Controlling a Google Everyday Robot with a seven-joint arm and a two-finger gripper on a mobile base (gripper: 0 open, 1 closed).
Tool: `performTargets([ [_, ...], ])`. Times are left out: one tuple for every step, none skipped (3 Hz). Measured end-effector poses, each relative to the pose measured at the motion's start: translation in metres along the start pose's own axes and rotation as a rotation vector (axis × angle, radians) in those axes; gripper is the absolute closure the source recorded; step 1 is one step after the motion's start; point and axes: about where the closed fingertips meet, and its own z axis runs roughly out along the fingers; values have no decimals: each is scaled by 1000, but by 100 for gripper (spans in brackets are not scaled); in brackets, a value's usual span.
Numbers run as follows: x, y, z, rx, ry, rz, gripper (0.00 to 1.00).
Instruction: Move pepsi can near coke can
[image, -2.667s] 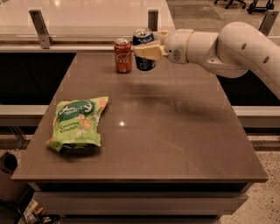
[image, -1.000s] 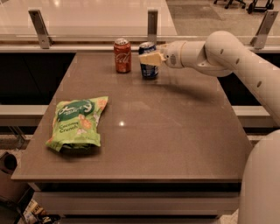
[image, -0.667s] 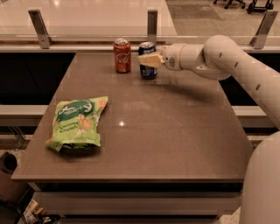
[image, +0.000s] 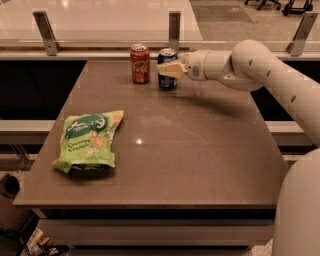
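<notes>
The pepsi can, dark blue with a silver top, stands upright on the brown table at the back, just right of the coke can. The coke can is red-orange with a silver top and stands upright. A small gap separates the two cans. My gripper reaches in from the right. Its cream fingers are opening around the upper part of the pepsi can. One finger crosses the can's front and hides part of its side.
A green chip bag lies flat on the left half of the table. A glass rail with metal posts runs along the table's back edge. My white arm spans the back right of the table.
The pepsi can was held above the table 2.7 s ago. It has come down and now stands on the table beside the coke can. Over the last second the gripper has barely moved.
</notes>
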Motion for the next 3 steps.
performTargets([
  [0, 2, 3, -5, 0, 0, 35],
  [0, 4, 5, -9, 0, 1, 12],
  [0, 6, 8, -13, 1, 1, 0],
])
